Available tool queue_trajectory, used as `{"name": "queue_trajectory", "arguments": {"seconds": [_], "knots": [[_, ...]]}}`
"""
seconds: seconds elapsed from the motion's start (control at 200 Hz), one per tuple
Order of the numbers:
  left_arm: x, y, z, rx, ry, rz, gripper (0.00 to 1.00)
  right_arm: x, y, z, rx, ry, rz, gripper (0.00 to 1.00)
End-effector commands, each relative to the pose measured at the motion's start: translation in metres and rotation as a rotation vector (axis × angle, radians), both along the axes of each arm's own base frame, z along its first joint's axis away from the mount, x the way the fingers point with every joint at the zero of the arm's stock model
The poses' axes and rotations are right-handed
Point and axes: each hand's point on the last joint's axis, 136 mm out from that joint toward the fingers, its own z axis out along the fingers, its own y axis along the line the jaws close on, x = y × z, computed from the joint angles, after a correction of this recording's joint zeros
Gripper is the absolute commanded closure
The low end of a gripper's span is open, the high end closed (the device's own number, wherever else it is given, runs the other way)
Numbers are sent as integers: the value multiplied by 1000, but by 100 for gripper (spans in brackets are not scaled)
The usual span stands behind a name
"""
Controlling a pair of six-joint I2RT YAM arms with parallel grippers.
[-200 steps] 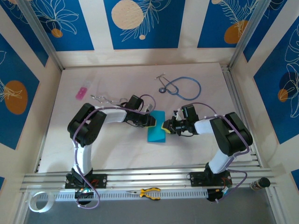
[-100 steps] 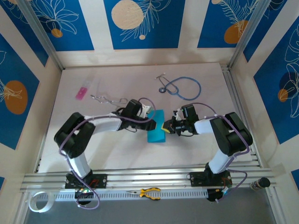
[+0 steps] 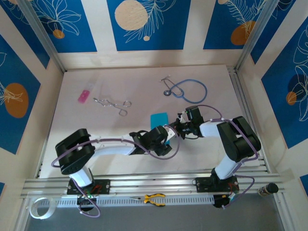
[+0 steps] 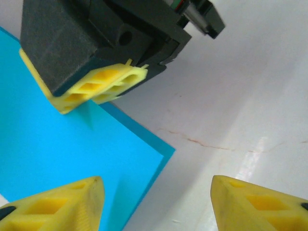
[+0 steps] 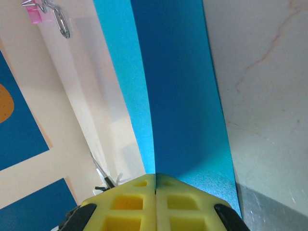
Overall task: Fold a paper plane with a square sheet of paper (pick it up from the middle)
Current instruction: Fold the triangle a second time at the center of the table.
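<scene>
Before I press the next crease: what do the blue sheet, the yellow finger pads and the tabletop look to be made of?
The blue sheet looks like thin matte paper: sharp crease, no glare. The yellow finger pads are probably moulded plastic or firm rubber, dull, with hollow cells. The tabletop is hard, smooth, slightly glossy white with faint marble-like veins and a light reflection; laminate or stone, I cannot tell.

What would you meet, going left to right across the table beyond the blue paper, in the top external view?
small pink object → metal forceps → blue-tubed stethoscope
</scene>
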Motion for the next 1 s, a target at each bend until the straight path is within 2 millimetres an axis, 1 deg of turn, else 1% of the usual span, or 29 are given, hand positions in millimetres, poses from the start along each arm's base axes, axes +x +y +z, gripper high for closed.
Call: {"name": "queue_trajectory", "arguments": {"seconds": [0.0, 0.085, 0.175, 0.3, 0.47, 0.555, 0.635, 0.845, 0.99], "knots": [[18, 5, 1, 120, -136, 31, 40, 0, 4, 10, 13, 3, 10, 93], [21, 0, 2, 127, -156, 27, 40, 0, 4, 11, 12, 4, 8, 93], [20, -4, -2, 142, -159, 13, 42, -1, 3, 10, 10, 5, 7, 93], [20, -4, -5, 157, -169, 11, 47, 0, 3, 11, 8, 4, 6, 93], [19, -5, -2, 142, -171, 6, 58, -2, 2, 10, 5, 6, 3, 93], [19, -4, -2, 142, -172, 5, 66, -2, 2, 10, 5, 6, 3, 93], [17, -5, -2, 131, -166, -2, 70, -2, 1, 10, 3, 6, 3, 92], [14, -7, 1, 113, -151, -12, 71, -2, 0, 9, 0, 9, -2, 92], [11, -10, 2, 97, -134, -23, 75, -2, -1, 8, -3, 10, -4, 92]]}}
